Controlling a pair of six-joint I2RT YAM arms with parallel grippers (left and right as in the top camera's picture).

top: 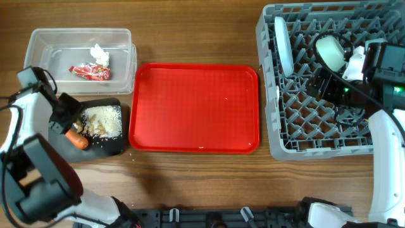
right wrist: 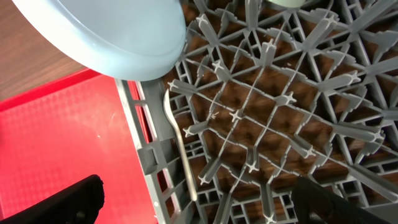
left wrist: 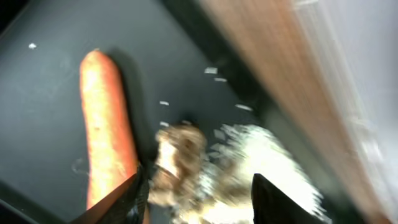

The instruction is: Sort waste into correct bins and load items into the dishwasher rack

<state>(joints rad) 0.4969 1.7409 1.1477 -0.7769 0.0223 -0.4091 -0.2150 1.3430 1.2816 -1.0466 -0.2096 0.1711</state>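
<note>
- Grey dishwasher rack [top: 304, 120] holds plate [top: 281, 44] and bowl [top: 330, 52]; right gripper [right wrist: 199, 199] hangs above, spread wide, empty.
- Shallow black tray [top: 107, 144] holds rice [top: 107, 117] and carrot [top: 77, 140] beneath the left gripper [left wrist: 196, 190], likewise spread.
- Sorting looks unfinished; left arm is still moving low over the black tray.

From overhead, looks straight down on the whole table [top: 190, 168], with the black tray [top: 104, 145] at lower left of the frame and the grey rack [top: 316, 151] at right. From the left wrist, hangs very close over that tray, blurred, sharing the carrot [left wrist: 106, 124] and rice [left wrist: 267, 162] with overhead. From the right wrist, peers down near the rack's left wall, sharing its grid and the red tray [right wrist: 62, 137] with overhead.
</note>
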